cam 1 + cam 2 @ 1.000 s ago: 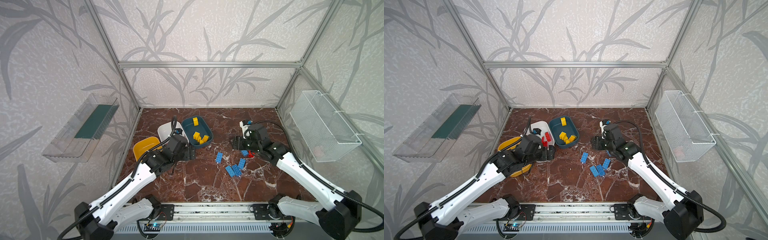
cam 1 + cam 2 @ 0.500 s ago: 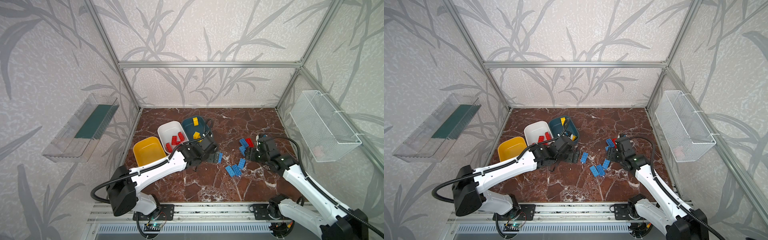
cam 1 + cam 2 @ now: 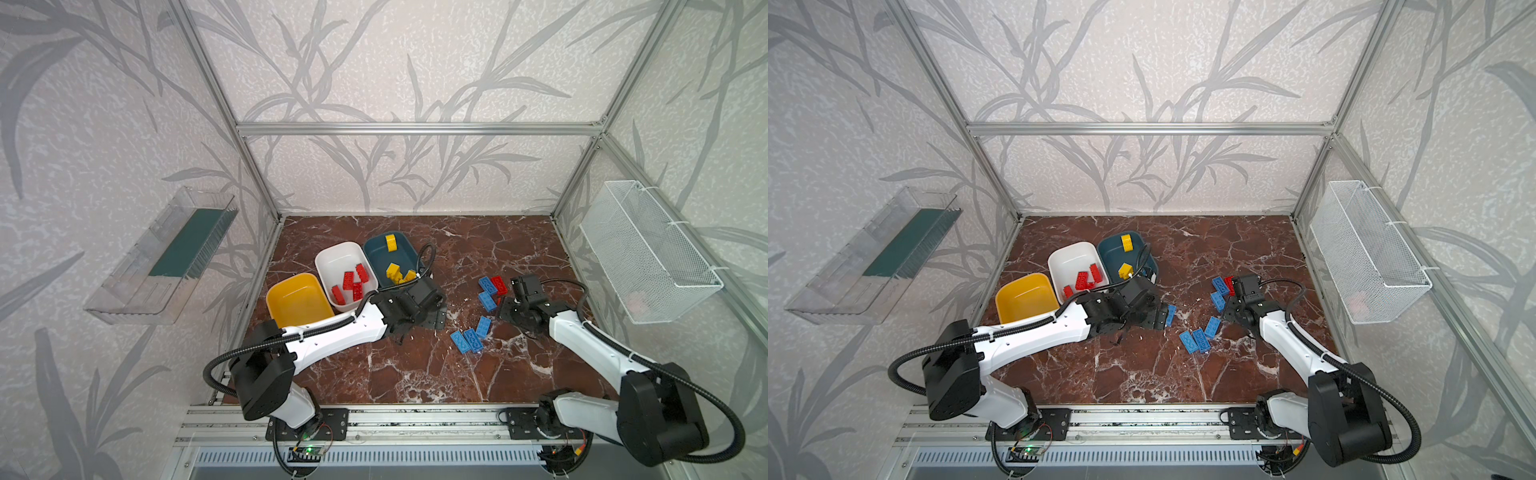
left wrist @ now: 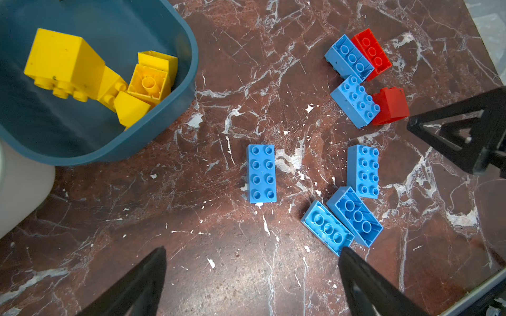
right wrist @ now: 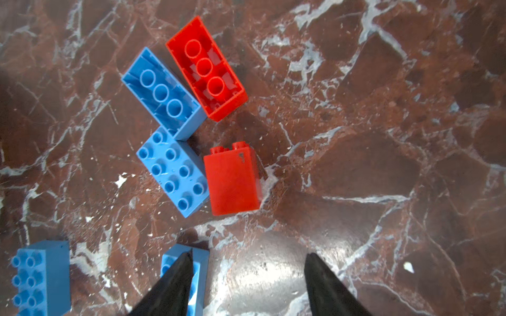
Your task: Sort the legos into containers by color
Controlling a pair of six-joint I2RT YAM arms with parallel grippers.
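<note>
Long blue studded plastic brick (image 3: 1170, 314): lying on the marble bench (image 3: 1142, 374), mid-frame in a top view. Left tool (image 4: 252, 249), jaws spread wide, empty, is hovering nearest; brick's long axis seemingly running straight ahead between its jaws. Right tool (image 5: 248, 254), parted, empty, is hanging farther right.

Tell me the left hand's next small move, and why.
Probably ease the left hand down over the lone blue brick and close. Its jaws stand open and empty, the brick lies studs-up ahead between them, apart from the other blue bricks, and the yellow tub holds nothing.
</note>
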